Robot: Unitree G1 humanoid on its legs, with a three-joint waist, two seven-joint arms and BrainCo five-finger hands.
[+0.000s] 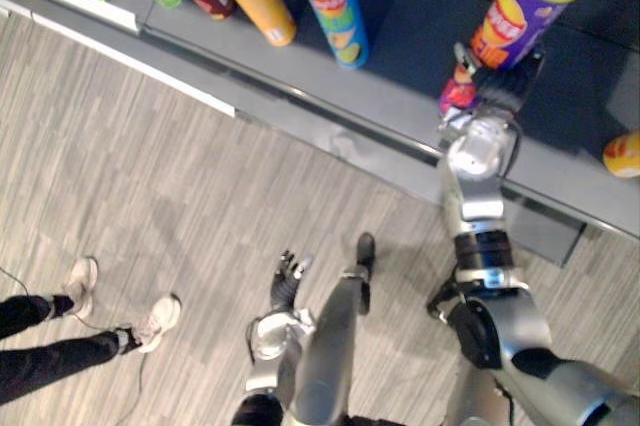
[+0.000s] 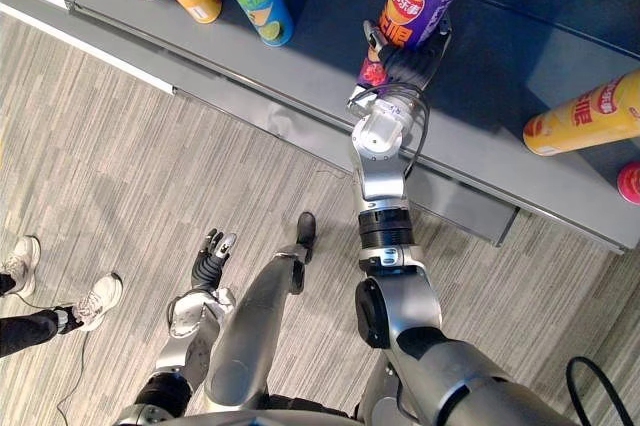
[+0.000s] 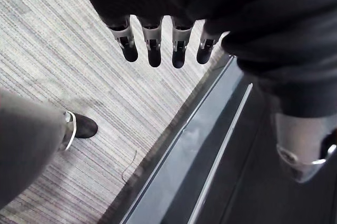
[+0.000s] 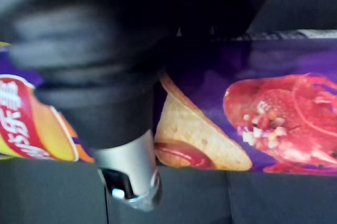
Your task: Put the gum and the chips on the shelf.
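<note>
**Logos on the chips tubes, lettering mostly not legible**

The tall purple chips tube with a yellow lid (image 2: 435, 1) carries a red-and-yellow oval logo (image 2: 403, 8) with white characters. In the right wrist view that logo is cut off at the edge, beside printed pictures of a chip and a red lobster. The blue cardboard tube with a yellow lid (image 1: 335, 11) bears a similar logo. The yellow tube standing upright shows red characters. Most of it is too small or blurred to make out.
</note>
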